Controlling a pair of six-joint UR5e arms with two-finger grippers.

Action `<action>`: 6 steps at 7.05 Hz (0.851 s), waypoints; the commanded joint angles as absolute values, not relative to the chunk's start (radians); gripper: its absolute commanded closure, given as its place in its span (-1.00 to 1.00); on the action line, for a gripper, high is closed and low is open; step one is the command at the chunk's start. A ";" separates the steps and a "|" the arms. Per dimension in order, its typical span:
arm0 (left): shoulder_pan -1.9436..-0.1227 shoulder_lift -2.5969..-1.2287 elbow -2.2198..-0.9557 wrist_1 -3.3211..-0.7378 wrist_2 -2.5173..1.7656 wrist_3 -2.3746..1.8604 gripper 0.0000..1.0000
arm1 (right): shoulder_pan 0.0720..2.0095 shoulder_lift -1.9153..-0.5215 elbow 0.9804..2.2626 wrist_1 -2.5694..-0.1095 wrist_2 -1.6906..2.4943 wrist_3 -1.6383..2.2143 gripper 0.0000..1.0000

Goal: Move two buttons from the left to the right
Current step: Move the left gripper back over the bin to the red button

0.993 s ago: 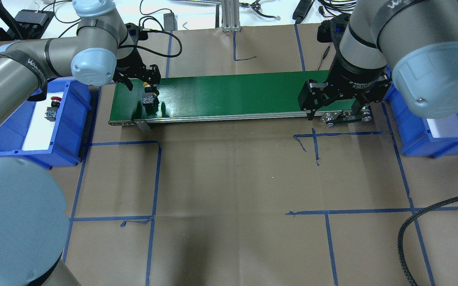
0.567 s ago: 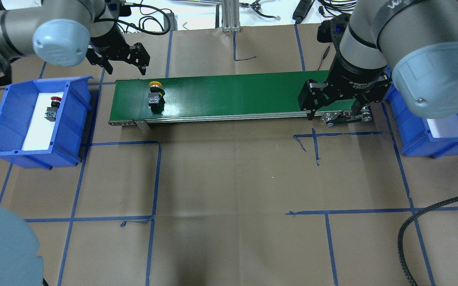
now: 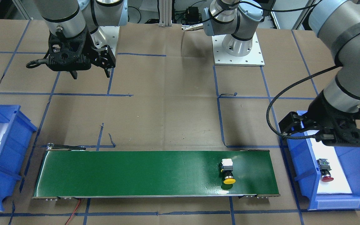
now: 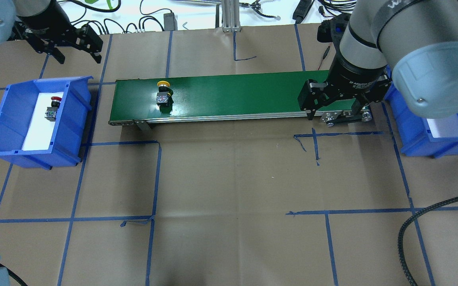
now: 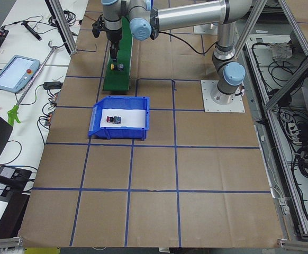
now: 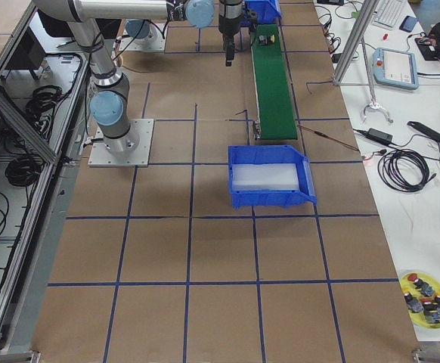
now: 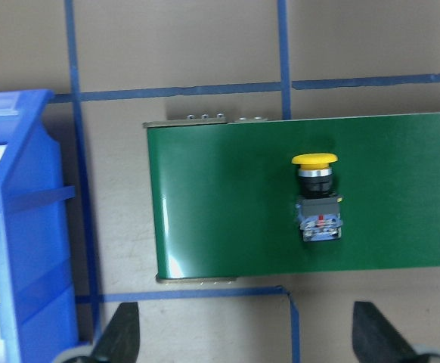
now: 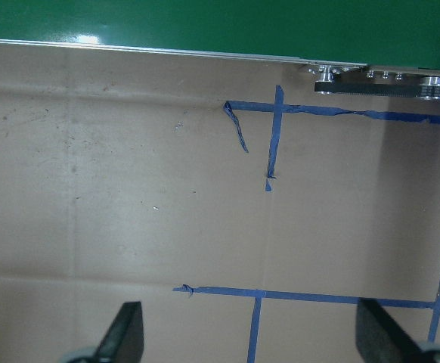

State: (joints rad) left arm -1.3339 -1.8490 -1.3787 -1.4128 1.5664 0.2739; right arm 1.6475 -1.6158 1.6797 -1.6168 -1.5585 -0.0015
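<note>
Green belt (image 4: 233,93) carries the yellow button (image 4: 163,93) near its left end, clear of both edges. The red button (image 4: 53,108) lies in the blue bin (image 4: 4,123). The left gripper (image 4: 80,59) and the right gripper (image 4: 332,113) are spread wide, holding nothing.

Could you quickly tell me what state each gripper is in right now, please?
Left gripper: open, holding nothing.
Right gripper: open, holding nothing.
</note>
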 commanded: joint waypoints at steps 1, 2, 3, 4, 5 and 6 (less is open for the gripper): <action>-1.154 -1.859 -1.378 -1.417 1.566 0.450 -1.00 | 1.647 -1.617 1.680 -1.617 -1.559 -0.002 -1.00; -1.081 -1.876 -1.379 -1.417 1.569 0.516 -1.00 | 1.647 -1.615 1.680 -1.617 -1.559 -0.002 -1.00; -1.045 -1.885 -1.393 -1.413 1.571 0.553 -1.00 | 1.647 -1.615 1.680 -1.617 -1.559 -0.002 -1.00; -1.039 -1.900 -1.397 -1.405 1.568 0.570 -0.99 | 1.647 -1.615 1.680 -1.617 -1.559 -0.002 -1.00; -1.040 -1.920 -1.404 -1.394 1.568 0.566 -0.99 | 1.647 -1.615 1.680 -1.617 -1.559 -0.002 -1.00; -1.045 -1.957 -1.405 -1.369 1.563 0.561 -0.99 | 1.647 -1.615 1.680 -1.617 -1.559 -0.002 -1.00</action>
